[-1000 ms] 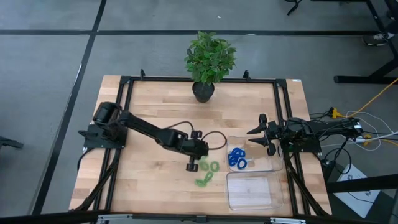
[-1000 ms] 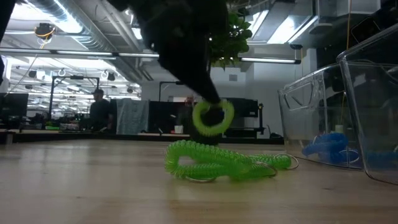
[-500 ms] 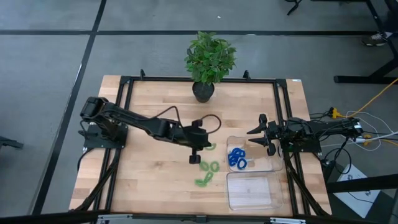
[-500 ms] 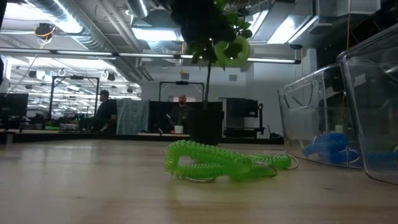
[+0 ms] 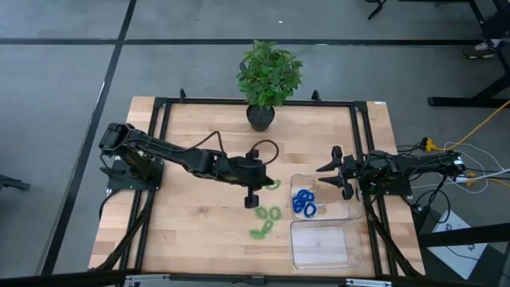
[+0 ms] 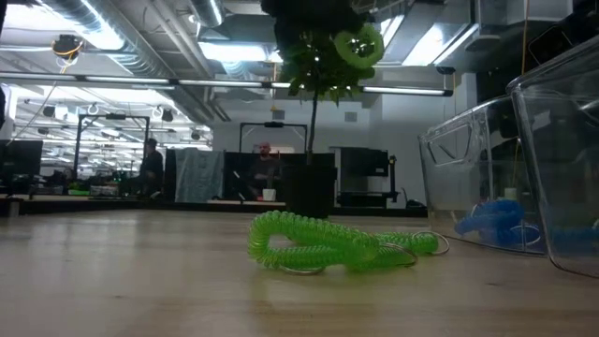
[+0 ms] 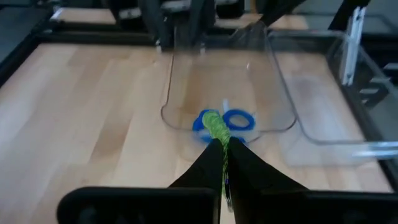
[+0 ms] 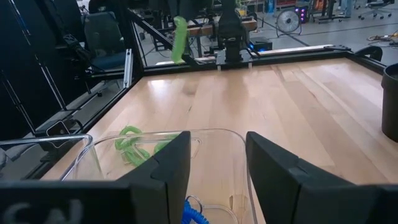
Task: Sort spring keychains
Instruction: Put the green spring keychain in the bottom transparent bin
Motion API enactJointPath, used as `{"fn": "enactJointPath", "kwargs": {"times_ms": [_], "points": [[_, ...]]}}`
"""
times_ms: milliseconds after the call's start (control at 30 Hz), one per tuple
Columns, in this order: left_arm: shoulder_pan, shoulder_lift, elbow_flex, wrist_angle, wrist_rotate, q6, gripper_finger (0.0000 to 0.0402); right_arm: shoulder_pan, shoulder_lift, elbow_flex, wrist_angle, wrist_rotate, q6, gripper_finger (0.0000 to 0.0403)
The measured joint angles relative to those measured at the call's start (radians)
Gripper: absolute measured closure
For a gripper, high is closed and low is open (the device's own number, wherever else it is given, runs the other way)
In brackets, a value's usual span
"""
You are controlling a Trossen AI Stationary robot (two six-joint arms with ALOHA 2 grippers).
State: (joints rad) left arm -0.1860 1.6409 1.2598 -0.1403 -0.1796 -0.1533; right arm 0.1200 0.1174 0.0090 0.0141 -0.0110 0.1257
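Observation:
My left gripper (image 5: 264, 186) hangs above the table's middle, shut on one green spring keychain (image 5: 273, 185), which also shows high up in the low view (image 6: 358, 45). More green spring keychains (image 5: 266, 215) lie in a loose pile (image 6: 328, 245) on the wood below it. Blue spring keychains (image 5: 303, 202) lie in the farther of two clear trays (image 5: 339, 214). My right gripper (image 8: 214, 163) waits open at the table's right edge, behind that tray. My left gripper pinches the green keychain's coil (image 7: 217, 138) between its two fingers. The fingers slant down toward the table's right side, and the coil sticks out past their tips. The keychain is lifted clear of the table and shows as an upright loop (image 8: 180, 38).
The nearer clear tray (image 5: 296, 253) stands at the front right. A potted plant (image 5: 268, 76) stands at the far edge's middle. Black frame rails run along the table's sides. Bare wood lies left of the green pile.
My left gripper has risen from the green pile and shifted a little toward the far edge, staying shut. The green keychain it holds has gone up with it, from just above the pile to well clear. The pile has stayed in place.

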Motion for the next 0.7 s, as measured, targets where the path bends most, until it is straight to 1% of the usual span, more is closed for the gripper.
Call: {"fn": "enactJointPath", "kwargs": {"times_ms": [200,400,533,700], "points": [[-0.002,0.006,0.000,0.170,0.071,-0.018,0.0397,0.000,0.000,0.000,0.000,0.000,0.000,0.0249],[-0.004,0.015,0.003,0.339,0.081,-0.062,0.0397,0.000,0.000,0.000,0.000,0.000,0.000,0.0249],[-0.004,0.017,0.072,0.348,0.105,-0.047,0.0397,0.000,0.000,0.000,0.000,0.000,0.000,0.0249],[-0.004,0.016,0.169,0.346,0.122,0.046,0.0397,0.000,0.000,0.000,0.000,0.000,0.000,0.0249]]}}
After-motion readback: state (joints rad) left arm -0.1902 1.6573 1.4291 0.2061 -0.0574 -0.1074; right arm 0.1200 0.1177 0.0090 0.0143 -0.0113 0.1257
